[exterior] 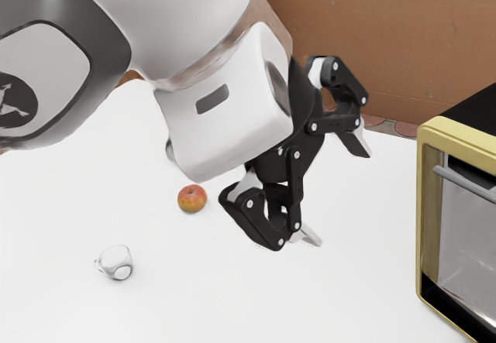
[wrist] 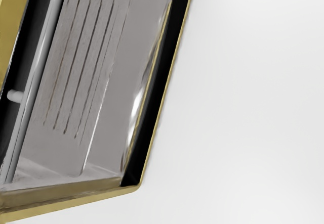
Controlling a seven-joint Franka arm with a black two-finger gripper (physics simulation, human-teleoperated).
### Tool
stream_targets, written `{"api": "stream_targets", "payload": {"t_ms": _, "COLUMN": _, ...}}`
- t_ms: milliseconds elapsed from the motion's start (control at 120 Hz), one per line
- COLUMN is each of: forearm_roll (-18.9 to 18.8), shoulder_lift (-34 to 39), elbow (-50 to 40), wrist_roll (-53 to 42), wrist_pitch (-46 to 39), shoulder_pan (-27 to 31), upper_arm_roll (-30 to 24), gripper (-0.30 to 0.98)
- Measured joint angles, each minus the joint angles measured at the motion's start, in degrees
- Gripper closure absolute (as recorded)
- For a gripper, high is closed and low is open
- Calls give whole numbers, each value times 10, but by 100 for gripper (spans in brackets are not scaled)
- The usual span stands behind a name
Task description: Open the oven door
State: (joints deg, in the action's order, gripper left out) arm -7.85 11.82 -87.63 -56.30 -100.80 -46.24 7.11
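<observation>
In the exterior view, can see the black two-finger gripper (exterior: 339, 191) with fingers wide apart, at the left of the boxy gold-framed oven (exterior: 425, 204) with black top. Can find the grey see-through oven door (exterior: 473, 242) in the front of this oven, at the exterior view's right edge, bearing a round grey bar handle (exterior: 465, 183). Between the gripper and the gold edge, can notice open room over the smooth white table (exterior: 372, 281). In the wrist view, can follow the oven's long black and gold edge, and beside it a broad open part of the table. About containers: through the oven door, can see thin dark parallel slots (wrist: 78, 70) in a grey inner surface; well apart from the oven, can see a small clear glass cup (exterior: 116, 262) on the table, but cannot tell its content. Nearer to the gripper than the cup, can see a red-orange apple (exterior: 192, 198).
</observation>
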Motion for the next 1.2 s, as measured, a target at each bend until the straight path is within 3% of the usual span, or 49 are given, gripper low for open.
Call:
{"api": "stream_targets", "payload": {"t_ms": 333, "forearm_roll": 20, "shoulder_lift": -28, "elbow": -16, "wrist_roll": -179, "wrist_pitch": -81, "shoulder_pan": -12, "upper_arm_roll": -22, "gripper": 0}}
{"api": "stream_targets", "payload": {"t_ms": 575, "forearm_roll": 33, "shoulder_lift": -92, "elbow": 25, "wrist_roll": -264, "wrist_pitch": -102, "shoulder_pan": -14, "upper_arm_roll": -25, "gripper": 0}}
{"api": "stream_targets", "payload": {"t_ms": 808, "forearm_roll": 41, "shoulder_lift": -128, "elbow": 45, "wrist_roll": -318, "wrist_pitch": -110, "shoulder_pan": -14, "upper_arm_roll": -24, "gripper": 0}}
{"api": "stream_targets", "payload": {"t_ms": 1017, "forearm_roll": 87, "shoulder_lift": -141, "elbow": 67, "wrist_roll": -337, "wrist_pitch": -112, "shoulder_pan": -28, "upper_arm_roll": 2, "gripper": 0}}
{"api": "stream_targets", "payload": {"t_ms": 1200, "forearm_roll": 112, "shoulder_lift": -164, "elbow": 84, "wrist_roll": -339, "wrist_pitch": -109, "shoulder_pan": 8, "upper_arm_roll": 8, "gripper": 0}}
